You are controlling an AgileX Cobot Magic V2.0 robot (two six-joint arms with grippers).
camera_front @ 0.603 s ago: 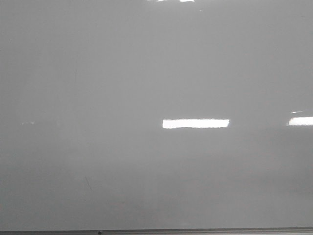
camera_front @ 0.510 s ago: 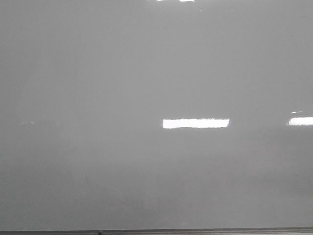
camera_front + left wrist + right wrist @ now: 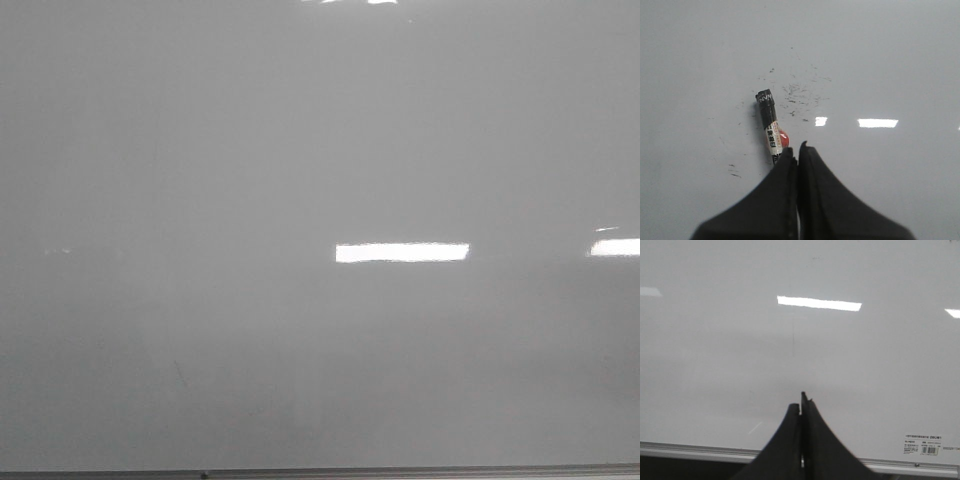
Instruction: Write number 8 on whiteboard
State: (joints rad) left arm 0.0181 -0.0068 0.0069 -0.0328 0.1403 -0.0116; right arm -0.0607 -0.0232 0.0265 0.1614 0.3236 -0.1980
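step: nothing written yet, no 8 on whiteboard point(image 3: 300, 150) | left gripper point(image 3: 796, 152) fingers clenched beside marker point(image 3: 770, 125), not around it | right gripper point(image 3: 801, 407) clenched empty | next: you'll need to open up and grab the marker

— What surrounds the board?
— Only a dark strip point(image 3: 685, 467) below its metal edge shows.
— And the light?
— Bright rectangular reflections point(image 3: 402, 252) of overhead lamps glare right of centre.
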